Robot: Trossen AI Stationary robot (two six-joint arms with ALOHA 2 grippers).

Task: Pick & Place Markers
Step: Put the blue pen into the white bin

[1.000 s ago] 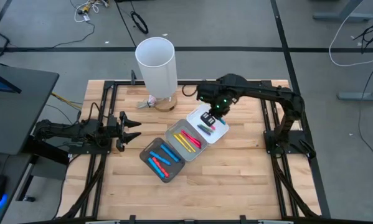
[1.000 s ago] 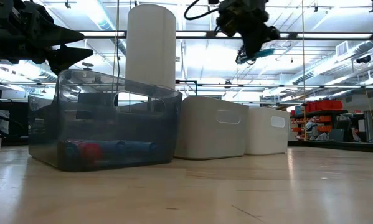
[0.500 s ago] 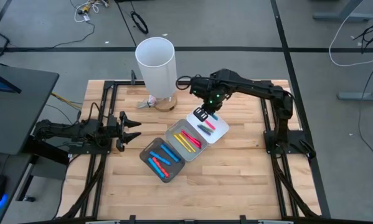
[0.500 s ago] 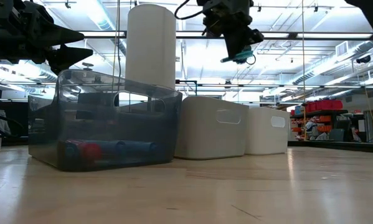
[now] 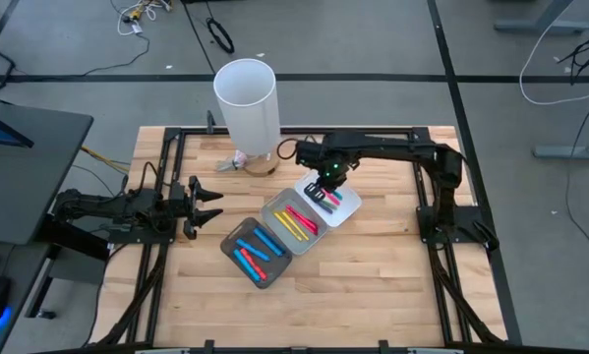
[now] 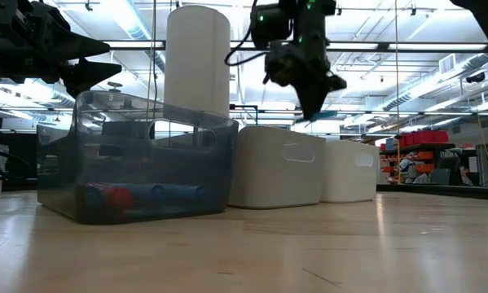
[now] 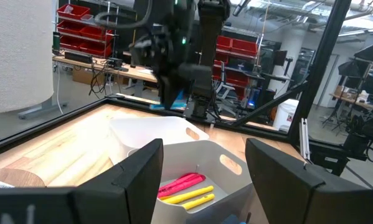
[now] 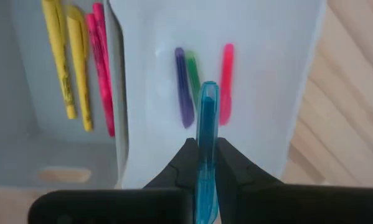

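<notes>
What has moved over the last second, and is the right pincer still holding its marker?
The right pincer, still shut on the light blue marker, swung toward the tall white cylinder and came down over the white tray. Nothing was released. The left pincer stayed open at the table's left side; the trays and their markers lie as before.
</notes>
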